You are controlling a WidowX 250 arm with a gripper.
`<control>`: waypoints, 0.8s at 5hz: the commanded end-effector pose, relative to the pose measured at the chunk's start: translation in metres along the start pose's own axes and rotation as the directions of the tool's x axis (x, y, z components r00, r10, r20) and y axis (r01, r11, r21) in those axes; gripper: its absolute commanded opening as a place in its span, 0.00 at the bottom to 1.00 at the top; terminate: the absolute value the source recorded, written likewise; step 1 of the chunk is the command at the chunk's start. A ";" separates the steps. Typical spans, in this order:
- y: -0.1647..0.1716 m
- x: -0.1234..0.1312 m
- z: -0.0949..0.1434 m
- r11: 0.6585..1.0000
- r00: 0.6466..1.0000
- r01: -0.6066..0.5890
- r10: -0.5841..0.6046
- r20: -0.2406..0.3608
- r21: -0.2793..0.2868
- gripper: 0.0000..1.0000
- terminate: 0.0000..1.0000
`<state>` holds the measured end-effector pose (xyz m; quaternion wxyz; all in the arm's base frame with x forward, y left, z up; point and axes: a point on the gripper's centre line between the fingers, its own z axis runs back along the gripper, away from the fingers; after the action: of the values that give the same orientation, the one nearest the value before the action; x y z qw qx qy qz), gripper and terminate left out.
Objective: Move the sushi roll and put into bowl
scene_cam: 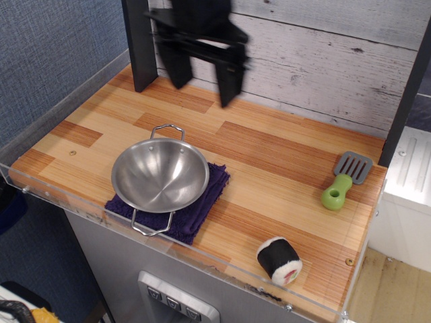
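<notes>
The sushi roll (279,260) lies on its side near the front right edge of the wooden counter, black wrap up and a white end with a red-green centre facing front. The steel bowl (160,174) with two wire loop handles sits empty on a purple cloth (202,205) at the front left. My black gripper (203,79) hangs open and empty above the back middle of the counter, far from the roll and behind the bowl. It is motion-blurred.
A grey spatula with a green handle (345,180) lies at the right edge. A dark post (138,44) stands at the back left. A clear plastic lip (222,266) runs along the counter's front. A plank wall closes the back.
</notes>
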<state>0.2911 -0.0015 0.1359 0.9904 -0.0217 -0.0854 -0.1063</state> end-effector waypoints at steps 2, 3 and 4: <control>-0.056 -0.024 -0.019 0.975 0.975 0.222 -0.222 0.030 0.012 1.00 0.00; -0.068 -0.035 -0.028 0.960 0.960 0.281 -0.280 0.025 -0.003 1.00 0.00; -0.084 -0.043 -0.044 0.945 0.946 0.324 -0.323 0.030 -0.041 1.00 0.00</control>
<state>0.2397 -0.0785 0.0792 0.9598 -0.0326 -0.0803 -0.2669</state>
